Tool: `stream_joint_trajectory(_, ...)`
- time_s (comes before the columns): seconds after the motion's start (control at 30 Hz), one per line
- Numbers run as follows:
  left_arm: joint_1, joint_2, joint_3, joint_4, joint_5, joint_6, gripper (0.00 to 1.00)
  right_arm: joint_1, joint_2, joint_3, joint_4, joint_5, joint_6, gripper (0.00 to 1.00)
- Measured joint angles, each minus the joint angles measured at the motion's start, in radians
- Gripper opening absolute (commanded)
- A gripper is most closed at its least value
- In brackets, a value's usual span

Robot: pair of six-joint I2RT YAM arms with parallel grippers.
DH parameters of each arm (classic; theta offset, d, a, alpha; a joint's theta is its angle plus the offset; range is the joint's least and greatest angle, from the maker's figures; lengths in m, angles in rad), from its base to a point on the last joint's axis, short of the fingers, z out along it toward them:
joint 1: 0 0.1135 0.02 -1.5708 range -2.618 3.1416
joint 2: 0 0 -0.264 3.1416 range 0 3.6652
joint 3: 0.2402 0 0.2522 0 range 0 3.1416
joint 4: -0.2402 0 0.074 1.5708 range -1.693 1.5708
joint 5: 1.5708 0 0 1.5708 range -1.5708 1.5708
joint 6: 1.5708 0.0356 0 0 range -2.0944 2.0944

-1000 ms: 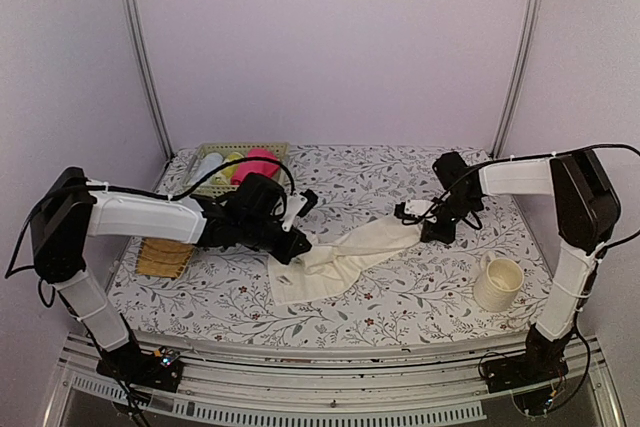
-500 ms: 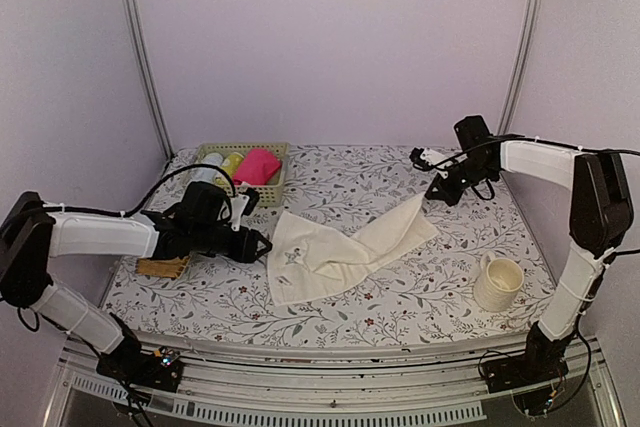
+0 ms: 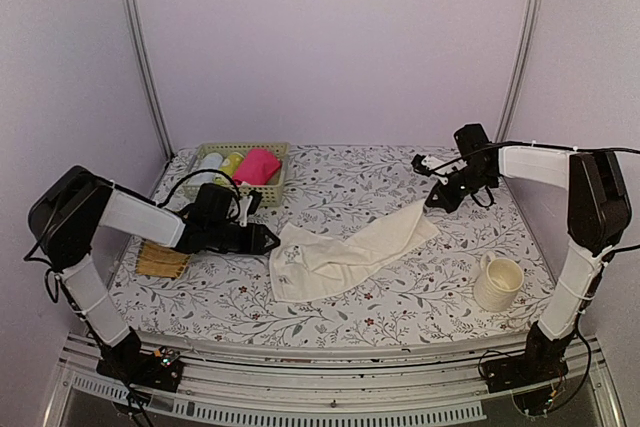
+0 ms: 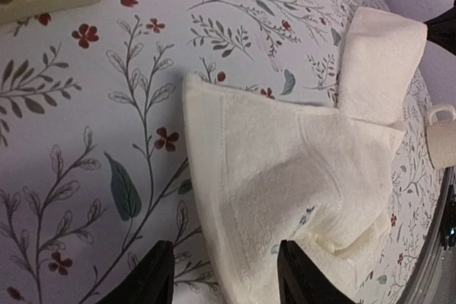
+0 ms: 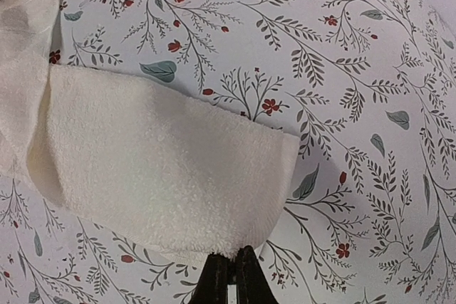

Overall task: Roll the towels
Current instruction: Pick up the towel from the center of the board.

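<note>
Jaws spread on the left end effector [image 4: 222, 265], pressed together on the right end effector [image 5: 230, 255]

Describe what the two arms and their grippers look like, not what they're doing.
The left arm and right arm each have white tubular shells between chunky black joint housings. Thin black cables loop loosely along them. The left gripper and right gripper have plain black fingers. No markings are legible.

Plain lilac walls [image 3: 330, 47] and 2 metal uprights [image 3: 141, 57] enclose a floral-clothed table [image 3: 340, 169], evenly lit.
</note>
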Motion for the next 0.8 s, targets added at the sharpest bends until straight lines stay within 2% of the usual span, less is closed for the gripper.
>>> stream_joint_trajectory(0.27,0.005,0.204,0.266,0.027,-0.008,0.006,0.41,0.0,0.0,0.0,0.002,-0.002,0.006,0.03)
stream_joint_trajectory(0.57,0.005,0.263,0.314,0.013,-0.06,0.015,0.41,0.0,0.003,0.0,0.002,-0.004,0.008,0.03)
stream_joint_trajectory(0.8,0.005,0.373,0.387,0.023,-0.066,0.046,0.22,0.0,0.003,0.0,0.006,-0.003,0.006,0.04)
